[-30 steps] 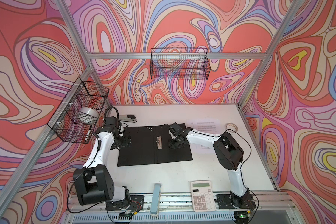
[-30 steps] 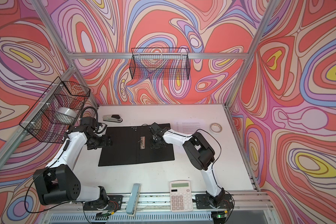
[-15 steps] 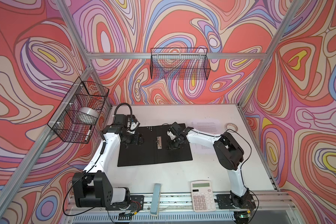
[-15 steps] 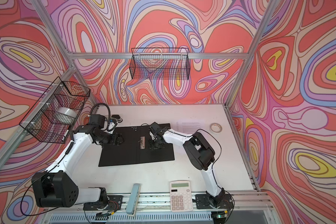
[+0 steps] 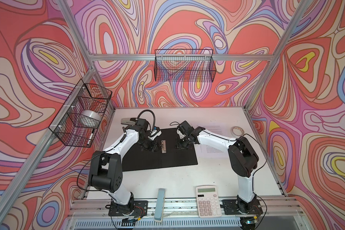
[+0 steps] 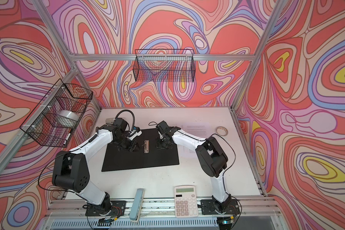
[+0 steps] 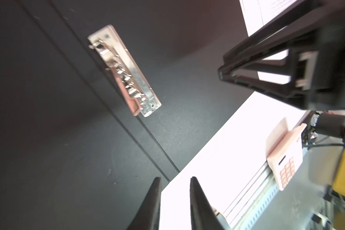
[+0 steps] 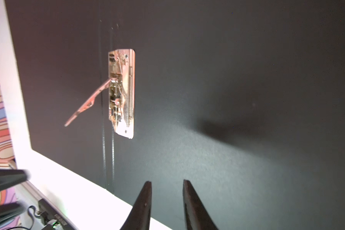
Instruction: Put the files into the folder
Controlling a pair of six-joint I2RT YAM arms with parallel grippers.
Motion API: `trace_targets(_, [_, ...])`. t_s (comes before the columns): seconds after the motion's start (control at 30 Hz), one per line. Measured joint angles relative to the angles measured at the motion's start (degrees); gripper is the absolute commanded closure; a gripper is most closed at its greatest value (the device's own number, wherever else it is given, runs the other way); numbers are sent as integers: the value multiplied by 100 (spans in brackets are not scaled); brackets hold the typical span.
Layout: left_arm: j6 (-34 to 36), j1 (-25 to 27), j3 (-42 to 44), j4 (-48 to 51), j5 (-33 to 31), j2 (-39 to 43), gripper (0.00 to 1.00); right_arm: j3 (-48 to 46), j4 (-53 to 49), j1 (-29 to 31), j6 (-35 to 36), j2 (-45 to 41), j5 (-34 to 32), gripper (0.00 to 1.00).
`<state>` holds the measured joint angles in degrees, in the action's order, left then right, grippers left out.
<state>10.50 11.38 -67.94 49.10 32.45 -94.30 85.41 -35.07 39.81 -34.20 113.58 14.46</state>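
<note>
Folder [image 5: 167, 161]: open flat, clip [image 5: 163, 146] lever raised for loading. Files [image 5: 212, 152]: right of clip, off folder. Left gripper [image 7: 174, 179], right gripper [image 8: 166, 182]: flanking clip, narrow, empty, held above folder.

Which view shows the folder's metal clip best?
The right wrist view: the metal clip is close and sharp, its lever angled out over the black folder. The left wrist view shows it obliquely, blurrier; in both top views it is tiny.

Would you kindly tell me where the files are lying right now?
In both top views the files lie flat on the white table, just right of the open folder, partly under the right arm and left of the tape roll.
</note>
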Motion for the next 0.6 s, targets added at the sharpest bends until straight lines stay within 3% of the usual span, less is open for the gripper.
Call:
trace_targets(0.23, [44, 186, -20, -160, 188, -551, 53, -87, 94, -2, -61, -52, 15, 72])
trace_targets(0.6, [-33, 208, -66, -645, 52, -713, 52, -142, 205, -4, -105, 116, 35, 72])
